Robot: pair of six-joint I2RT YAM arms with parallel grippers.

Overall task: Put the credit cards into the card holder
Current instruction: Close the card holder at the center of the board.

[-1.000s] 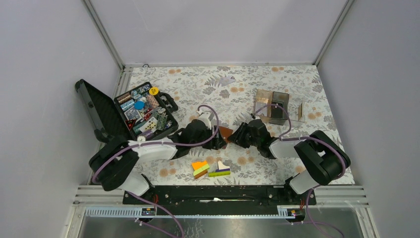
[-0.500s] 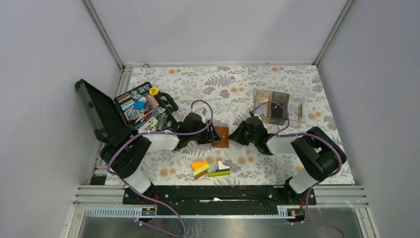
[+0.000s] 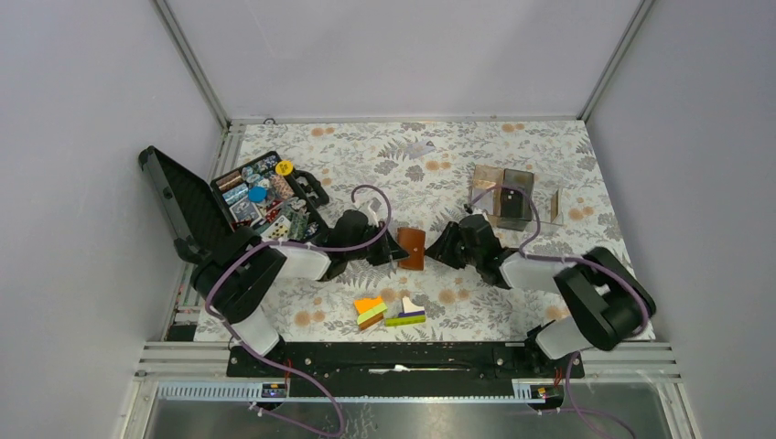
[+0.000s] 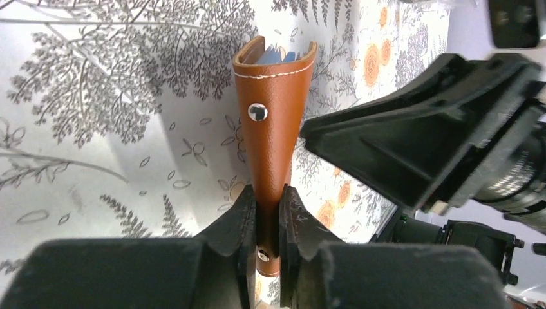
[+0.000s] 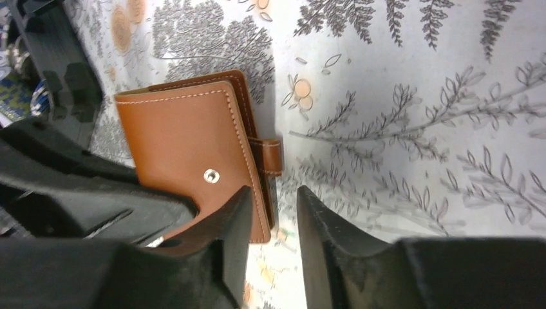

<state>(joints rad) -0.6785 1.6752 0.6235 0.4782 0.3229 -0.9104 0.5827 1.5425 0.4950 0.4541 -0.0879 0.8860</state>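
- The card holder (image 3: 411, 248) is being held up over the middle of the counter (image 3: 549, 155) between the two arms. It's folded over but not snapped shut as far as we can tell. We're seeing bluish credit cards (image 4: 278, 55) peeking out of its gaping end. If that end is getting tipped down, we're betting they're sliding right back out.
- The left tool (image 4: 268, 201) is pinching one edge of the leather, jaws nearly together. That's a skinny bite on smooth leather, so any sideways tug is probably twisting the holder or popping it loose.
- The right tool (image 5: 273, 196) is hanging partly open with nothing in it. One finger is lying over the holder's corner, and the snap tab (image 5: 272, 156) is sitting just ahead of the gap. Closing from here, we're worrying it's grabbing the cover edge along with the tab and dragging against the left grip.
- Both tools are working nose to nose, so we're also watching for the fingers bumping each other.
- The coloured blocks (image 3: 389, 311) are lying near the holder on the arms' side, so a dropped holder is likely landing against them.
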